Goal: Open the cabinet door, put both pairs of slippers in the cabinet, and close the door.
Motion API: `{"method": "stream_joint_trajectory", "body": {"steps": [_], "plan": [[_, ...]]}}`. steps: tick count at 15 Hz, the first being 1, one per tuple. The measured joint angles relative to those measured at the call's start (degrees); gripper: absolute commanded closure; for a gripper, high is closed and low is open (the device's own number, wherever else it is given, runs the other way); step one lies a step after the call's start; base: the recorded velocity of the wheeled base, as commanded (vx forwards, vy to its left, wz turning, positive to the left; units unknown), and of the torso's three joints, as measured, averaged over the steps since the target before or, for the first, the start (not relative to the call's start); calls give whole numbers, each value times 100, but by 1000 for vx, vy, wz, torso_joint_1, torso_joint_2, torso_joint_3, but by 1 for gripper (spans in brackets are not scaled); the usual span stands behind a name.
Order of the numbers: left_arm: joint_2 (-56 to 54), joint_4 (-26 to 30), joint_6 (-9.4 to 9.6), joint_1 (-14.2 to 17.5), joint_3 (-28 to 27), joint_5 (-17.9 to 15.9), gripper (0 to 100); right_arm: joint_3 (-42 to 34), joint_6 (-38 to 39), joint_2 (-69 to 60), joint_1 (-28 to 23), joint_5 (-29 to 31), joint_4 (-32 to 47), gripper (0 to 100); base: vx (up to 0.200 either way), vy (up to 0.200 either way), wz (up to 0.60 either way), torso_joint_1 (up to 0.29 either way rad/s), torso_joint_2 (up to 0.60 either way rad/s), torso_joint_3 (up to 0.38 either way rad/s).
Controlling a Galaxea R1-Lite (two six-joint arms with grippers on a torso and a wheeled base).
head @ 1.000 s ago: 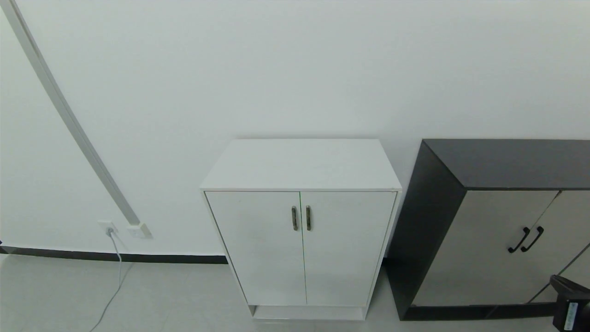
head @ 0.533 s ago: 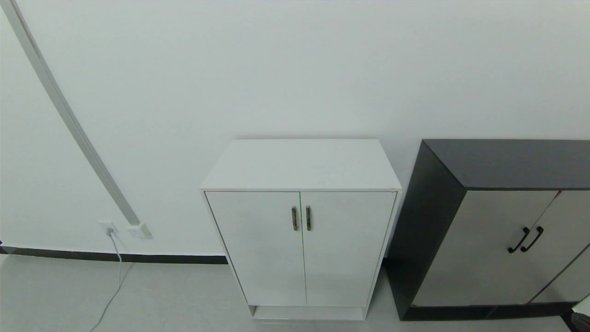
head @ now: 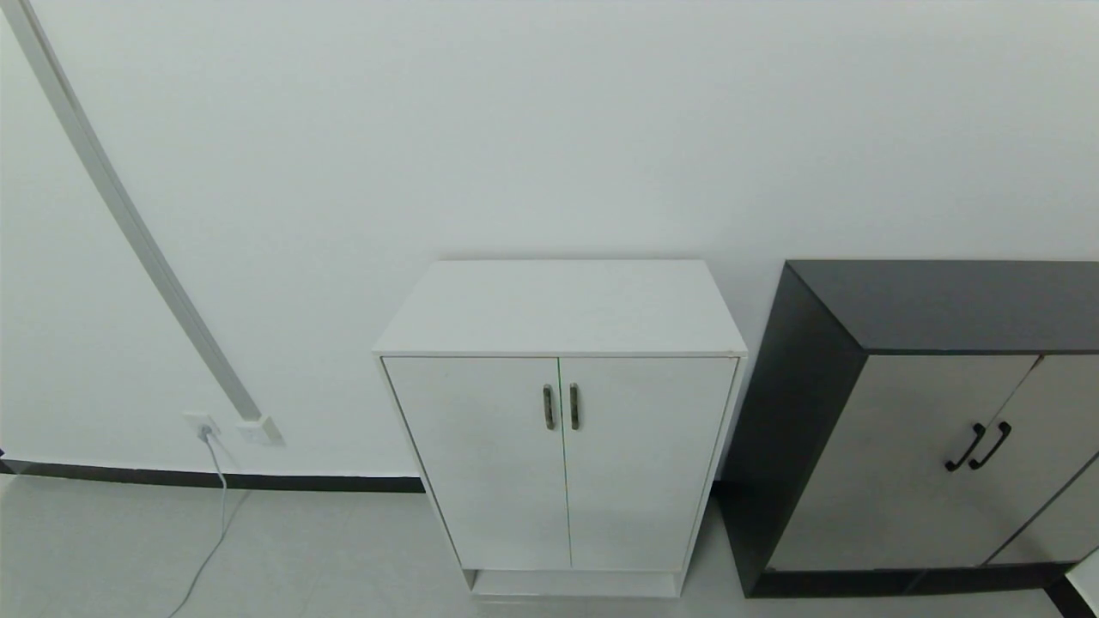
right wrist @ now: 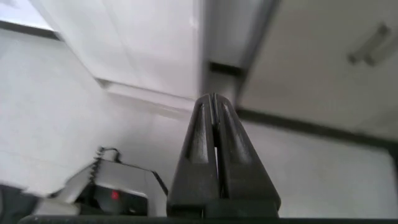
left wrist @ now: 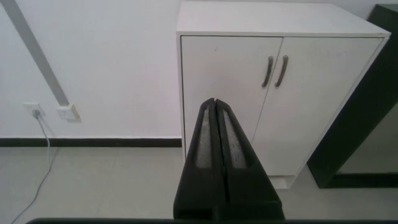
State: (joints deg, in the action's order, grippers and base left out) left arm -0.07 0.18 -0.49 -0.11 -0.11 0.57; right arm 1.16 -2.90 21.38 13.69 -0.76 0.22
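Cable trunking (head: 129, 223) slants down the white wall on the far left and ends at a small junction box (head: 260, 429). Just beside that there's a wall socket (head: 199, 422) with a plug in it and a grey cord (head: 219, 506) trailing down onto the floor (head: 103, 549). Black skirting (head: 215, 479) runs along the foot of the wall there. Next along, pretty much dead centre in the head view, is the white cabinet (head: 558, 309), standing on the floor with its back against the wall and both doors fully shut. The left door (head: 481, 463) and right door (head: 644, 463) meet at a thin seam, and the two upright door handles (head: 549, 406) sit side by side either side of it, up near the top. Right of that, just beside it, is a dark cabinet (head: 798, 412) with pale glossy doors, also shut, and a pair of black handles (head: 979, 446). As for the arms, the left gripper (left wrist: 214, 109) has its fingers pressed together with nothing between them. It hangs out in front of the white cabinet, well apart from it, pointing roughly at the left door. The right gripper (right wrist: 214, 106) is likewise pinched together on nothing, low over the floor and aimed at the spot where the white cabinet's foot sits next to the dark cabinet's.
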Motion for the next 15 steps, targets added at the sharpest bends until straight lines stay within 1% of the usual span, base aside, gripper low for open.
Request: {"method": "stream_joint_trajectory", "body": {"steps": [3, 5, 6, 8, 12, 13, 15], "plan": [[0, 0, 0, 4, 0, 2, 100, -32, -66, -306, 118, -255, -17, 100, 0, 0, 0, 0, 0, 0], [0, 0, -2, 1, 1, 2, 100, -98, -33, -424, 245, -272, -27, 100, 0, 0, 0, 0, 0, 0], [0, 0, -2, 4, 1, 2, 100, -105, -27, -468, 190, -263, -27, 100, 0, 0, 0, 0, 0, 0], [0, -2, -2, 0, 1, 2, 100, -113, -32, -524, -60, -261, -27, 100, 0, 0, 0, 0, 0, 0], [0, 0, -2, 1, 1, 2, 100, -116, -33, -802, -1150, -257, -24, 100, 0, 0, 0, 0, 0, 0], [0, 0, 0, 1, 1, 2, 100, -116, -33, -986, -1328, -257, -24, 100, 0, 0, 0, 0, 0, 0], [0, 0, -2, 1, 1, 0, 100, -116, -22, -1337, -1495, -252, -22, 100, 0, 0, 0, 0, 0, 0]]}}
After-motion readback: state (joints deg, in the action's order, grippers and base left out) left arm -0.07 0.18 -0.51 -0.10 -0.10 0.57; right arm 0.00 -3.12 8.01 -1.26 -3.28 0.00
